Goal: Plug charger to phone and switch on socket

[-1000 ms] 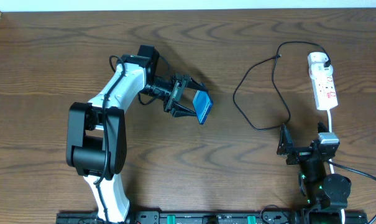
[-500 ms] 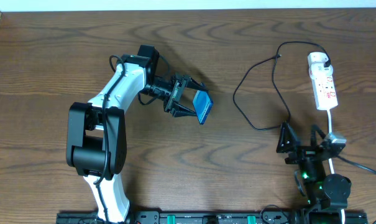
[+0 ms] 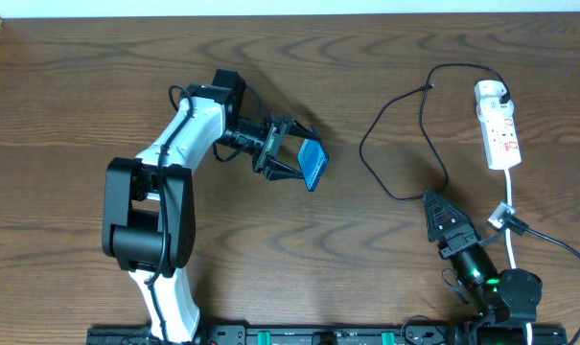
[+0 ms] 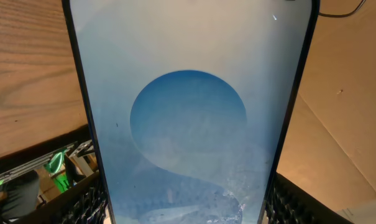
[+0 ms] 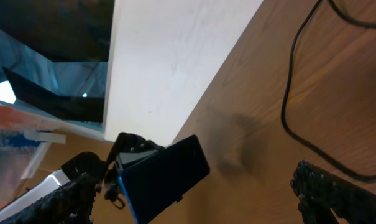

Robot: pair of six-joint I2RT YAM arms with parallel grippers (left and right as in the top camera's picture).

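Observation:
The phone (image 3: 313, 165), with a blue screen, is held on edge above the table in my left gripper (image 3: 291, 159), which is shut on it. In the left wrist view its screen (image 4: 188, 124) fills the frame between the two fingers. The right wrist view shows its dark back (image 5: 166, 174). The charger's thin black cable (image 3: 385, 182) loops on the table right of centre, and its adapter (image 3: 498, 93) sits in the white socket (image 3: 498, 129) at the far right. I cannot make out the plug tip. My right gripper (image 3: 435, 206) is open and empty, just below the cable loop (image 5: 296, 87).
The socket's thick white cord (image 3: 512, 206) runs down towards the right arm's base. A white wall edge (image 5: 175, 56) borders the far side of the wooden table (image 3: 98, 86).
The right wrist has swung round, so the right gripper now points up and left towards the cable loop. The left arm and the phone have not moved.

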